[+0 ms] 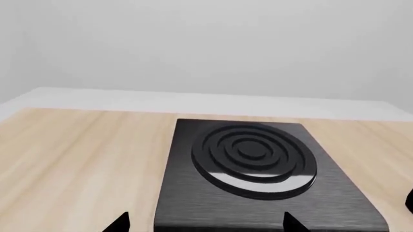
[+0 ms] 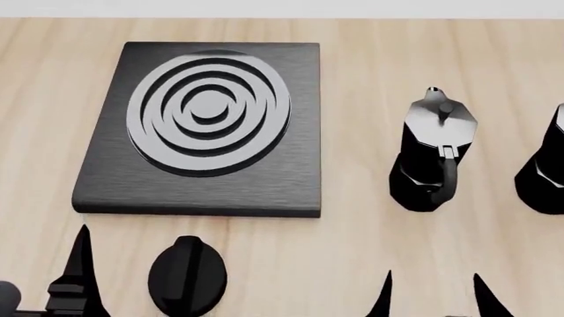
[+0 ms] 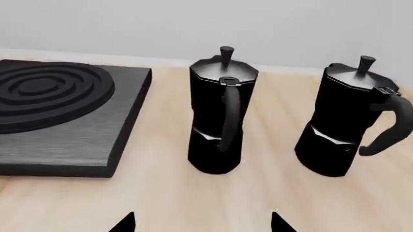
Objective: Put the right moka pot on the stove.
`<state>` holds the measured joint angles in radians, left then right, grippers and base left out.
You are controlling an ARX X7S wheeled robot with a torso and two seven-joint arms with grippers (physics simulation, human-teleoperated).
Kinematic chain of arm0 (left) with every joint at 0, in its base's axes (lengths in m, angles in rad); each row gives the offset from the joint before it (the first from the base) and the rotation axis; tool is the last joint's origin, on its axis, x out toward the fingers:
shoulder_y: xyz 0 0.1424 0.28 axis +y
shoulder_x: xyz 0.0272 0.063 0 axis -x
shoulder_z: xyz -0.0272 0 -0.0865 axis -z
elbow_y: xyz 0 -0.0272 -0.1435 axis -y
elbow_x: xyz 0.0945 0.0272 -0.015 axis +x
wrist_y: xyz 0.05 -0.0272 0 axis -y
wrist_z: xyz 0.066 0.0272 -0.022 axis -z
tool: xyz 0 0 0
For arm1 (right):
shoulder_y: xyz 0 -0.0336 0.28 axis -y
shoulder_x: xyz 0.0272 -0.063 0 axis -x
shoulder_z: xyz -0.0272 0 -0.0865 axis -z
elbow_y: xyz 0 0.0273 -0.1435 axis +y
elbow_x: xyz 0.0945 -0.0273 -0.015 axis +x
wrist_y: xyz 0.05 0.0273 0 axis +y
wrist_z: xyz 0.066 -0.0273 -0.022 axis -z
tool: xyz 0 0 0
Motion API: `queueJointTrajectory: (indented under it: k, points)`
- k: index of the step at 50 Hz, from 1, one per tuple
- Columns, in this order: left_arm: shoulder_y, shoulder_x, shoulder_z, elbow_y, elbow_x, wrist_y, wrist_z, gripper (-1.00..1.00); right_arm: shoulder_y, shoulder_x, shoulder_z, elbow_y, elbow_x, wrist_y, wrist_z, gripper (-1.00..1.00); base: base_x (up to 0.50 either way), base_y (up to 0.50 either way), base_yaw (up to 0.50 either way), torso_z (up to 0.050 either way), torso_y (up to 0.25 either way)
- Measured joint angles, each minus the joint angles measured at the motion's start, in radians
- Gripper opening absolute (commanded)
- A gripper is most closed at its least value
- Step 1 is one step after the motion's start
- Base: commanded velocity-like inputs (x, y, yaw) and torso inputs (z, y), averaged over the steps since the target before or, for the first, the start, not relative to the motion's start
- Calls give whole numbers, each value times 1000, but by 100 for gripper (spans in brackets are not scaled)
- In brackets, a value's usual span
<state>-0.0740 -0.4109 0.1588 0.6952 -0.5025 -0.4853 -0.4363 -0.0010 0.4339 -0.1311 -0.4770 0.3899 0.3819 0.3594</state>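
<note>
The right moka pot [image 3: 345,123], glossy black with a knobbed lid, stands upright on the wooden table with its curved handle out to the side. In the head view it [image 2: 545,165] is cut off by the right edge. The stove [image 2: 264,178], a flat black slab with grey concentric rings, lies at the left with nothing on it. My right gripper [image 3: 202,223] is open and empty, short of both pots and roughly in line with the other one. My left gripper [image 1: 206,223] is open and empty at the stove's [image 1: 193,203] near edge.
An identical second moka pot [image 2: 432,152] stands upright between the stove and the right pot, handle toward me. A black oval knob [image 2: 187,274] lies in front of the stove. One left finger [image 2: 81,264] shows beside it. A pale wall rises behind the light wooden table [image 2: 352,251].
</note>
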Motion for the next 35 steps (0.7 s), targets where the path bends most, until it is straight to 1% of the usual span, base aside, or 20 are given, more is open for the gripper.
queueJointTrajectory:
  k: [6,18,27,35]
  points:
    - [-3,-1,1,1,-4,-6,-4,100,-15,66,73,-59,66,53,-7,100,0,0,0,0,0]
    - [-7,-5,6,0,-6,-15,-11,100,-48,178,234,-132,220,107,-58,100,0,0,0,0,0]
    - [-10,-9,9,4,-8,-24,-19,100,-71,241,357,-141,319,136,-82,100,0,0,0,0,0]
    - [-10,-13,13,7,-8,-29,-22,100,-89,283,453,-107,384,140,-123,100,0,0,0,0,0]
